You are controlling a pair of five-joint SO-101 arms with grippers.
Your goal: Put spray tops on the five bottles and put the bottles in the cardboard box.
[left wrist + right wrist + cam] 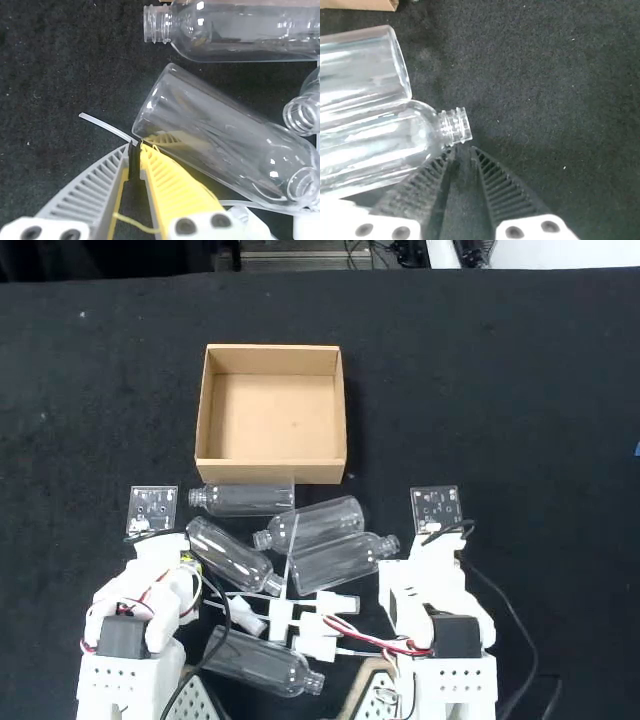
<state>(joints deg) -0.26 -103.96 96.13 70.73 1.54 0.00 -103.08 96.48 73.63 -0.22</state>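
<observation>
Five clear bottles (pixel 340 558) lying on their sides, uncapped, on black cloth (pixel 520 390), mostly clustered between the two grippers. Nearest bottle (pixel 225 150) base-first right against left gripper (pixel 135 146), beside its yellow finger. Tips together there, clamped on nothing, with a thin dip tube (pixel 105 126) running up to them. Threaded neck (pixel 455 125) of another bottle just ahead of right gripper (pixel 463 151). Tips a crack apart, nothing between. White spray tops (pixel 300 618) loose behind both grippers, between the arm bases. Last bottle (pixel 265 662) further back still. Open-topped cardboard box (pixel 270 468) ahead of both grippers, just beyond the cluster.
</observation>
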